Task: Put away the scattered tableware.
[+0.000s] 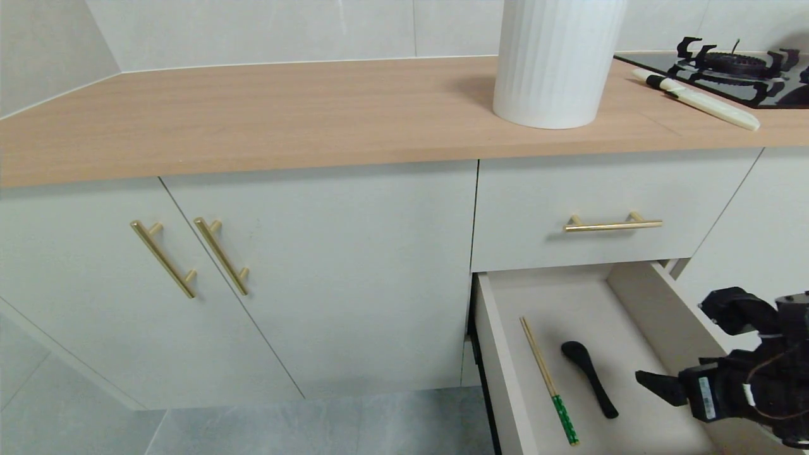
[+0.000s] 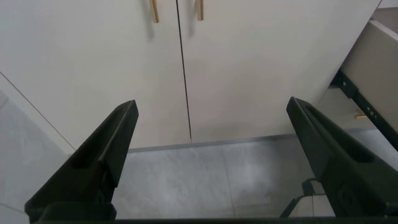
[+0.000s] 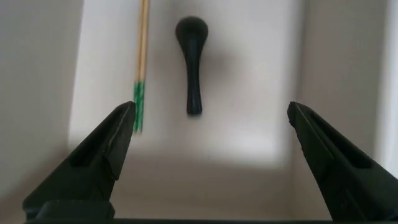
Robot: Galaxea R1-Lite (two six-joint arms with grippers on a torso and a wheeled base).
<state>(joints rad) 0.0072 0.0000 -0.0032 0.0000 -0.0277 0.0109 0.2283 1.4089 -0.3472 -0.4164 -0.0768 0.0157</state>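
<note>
An open drawer at the lower right holds a pair of wooden chopsticks with green ends and a black spoon, lying side by side. My right gripper hangs open over the drawer's right side, to the right of the spoon. The right wrist view has the spoon and the chopsticks lying beyond the spread fingers of the right gripper, with nothing held. My left gripper stands open and low, facing the closed cabinet doors and the floor.
On the wooden countertop stand a tall white ribbed container and a cream-sheathed knife beside a black gas stove. A closed drawer with a gold handle sits above the open one. Grey floor tiles lie below.
</note>
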